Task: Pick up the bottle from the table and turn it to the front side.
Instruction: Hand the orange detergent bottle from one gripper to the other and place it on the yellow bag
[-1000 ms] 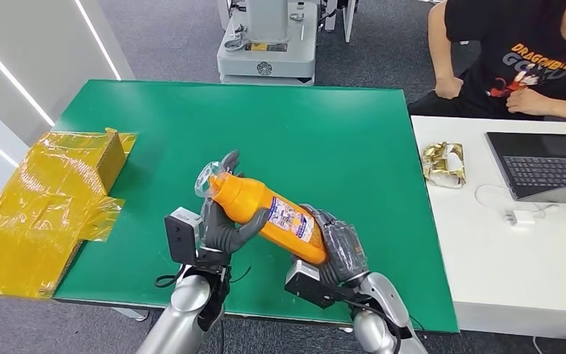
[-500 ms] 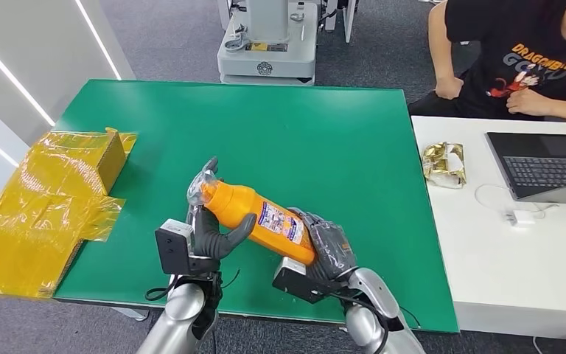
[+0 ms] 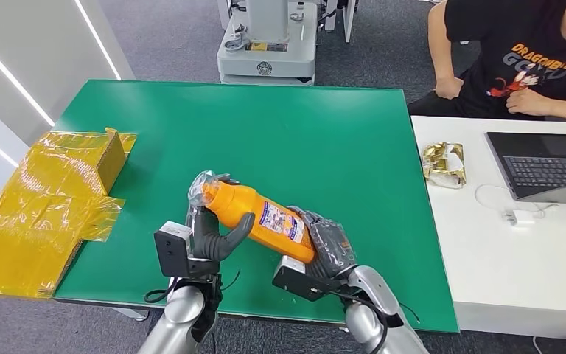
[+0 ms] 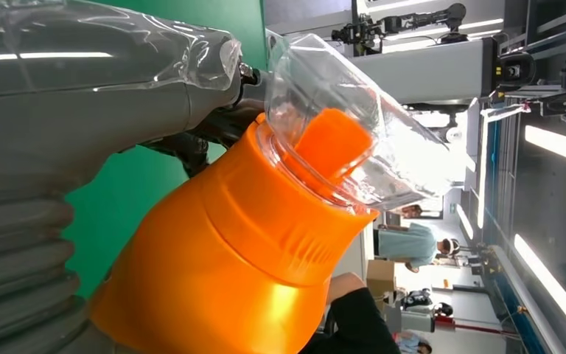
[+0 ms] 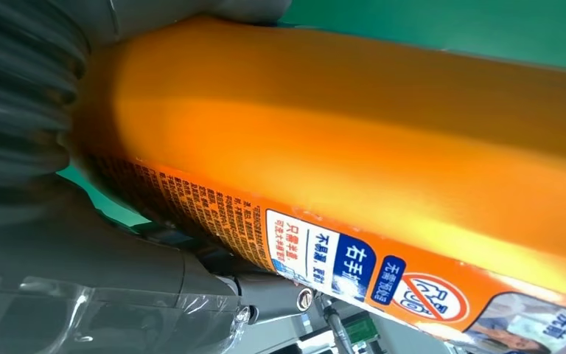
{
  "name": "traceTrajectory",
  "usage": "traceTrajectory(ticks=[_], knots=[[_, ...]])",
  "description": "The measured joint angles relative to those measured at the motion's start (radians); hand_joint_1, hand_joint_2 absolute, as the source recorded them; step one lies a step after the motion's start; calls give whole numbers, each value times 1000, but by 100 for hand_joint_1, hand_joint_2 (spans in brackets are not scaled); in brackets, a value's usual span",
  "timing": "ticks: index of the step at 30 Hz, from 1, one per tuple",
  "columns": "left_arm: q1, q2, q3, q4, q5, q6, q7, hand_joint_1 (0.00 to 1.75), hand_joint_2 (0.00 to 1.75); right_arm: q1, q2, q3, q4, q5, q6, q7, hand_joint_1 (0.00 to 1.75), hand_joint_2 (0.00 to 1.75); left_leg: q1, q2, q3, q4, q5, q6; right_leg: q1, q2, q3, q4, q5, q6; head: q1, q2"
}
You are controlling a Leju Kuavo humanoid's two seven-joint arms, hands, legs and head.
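Bottle: the orange bottle (image 3: 261,215) is lying tilted above the green table (image 3: 324,140), lifted off it and spanning from one hand to the other, with its printed label (image 3: 284,223) facing up toward the head camera.
Cap: a clear cap (image 3: 200,188) is covering the neck end, which is pointing away past the left hand's fingertips.
Left hand: the left hand (image 3: 212,234) is cradling the bottle's shoulder from beneath, its thumb (image 3: 237,227) curling up over the orange body just behind the neck; the fingers are grasping the bottle.
Right hand: the right hand (image 3: 329,247) is gripping the bottle's base end, its fingers wrapping around the body just beyond the label.
Wrist close-ups: the left wrist view is showing the clear cap (image 4: 339,133) over an orange spout; the right wrist view is showing small print and a blue badge on the label (image 5: 354,265).
Surroundings: yellow wrapped packaging (image 3: 51,199) is lying well off to the left hand's side; a person (image 3: 516,59) is sitting beyond the white table (image 3: 508,258) by a laptop (image 3: 545,166).
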Motion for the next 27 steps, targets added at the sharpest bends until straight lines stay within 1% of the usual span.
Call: traceTrajectory(ticks=[15,19,22,23,26,27], knots=[[2,1,0,-2,3,-8,5,175,175,1,-6,12,1,33,-26,12,175,175,0,0,0,0,0,0,0,0,0,0,0,0,0,0],[2,1,-1,-2,3,-10,5,175,175,8,-6,14,-8,58,-58,16,175,175,0,0,0,0,0,0,0,0,0,0,0,0,0,0],[0,0,-4,-2,3,-12,5,175,175,19,-6,16,-23,90,-110,15,175,175,0,0,0,0,0,0,0,0,0,0,0,0,0,0],[-1,0,-6,-3,3,-13,4,169,175,24,-6,18,-30,103,-132,14,175,175,0,0,0,0,0,0,0,0,0,0,0,0,0,0],[-8,-1,-9,-7,5,-14,3,41,175,35,-6,20,-52,128,-177,13,175,175,0,0,0,0,0,0,0,0,0,0,0,0,0,0],[-10,-2,-9,-8,6,-15,3,2,175,38,-6,20,-59,130,-183,12,175,175,0,0,0,0,0,0,0,0,0,0,0,0,0,0]])
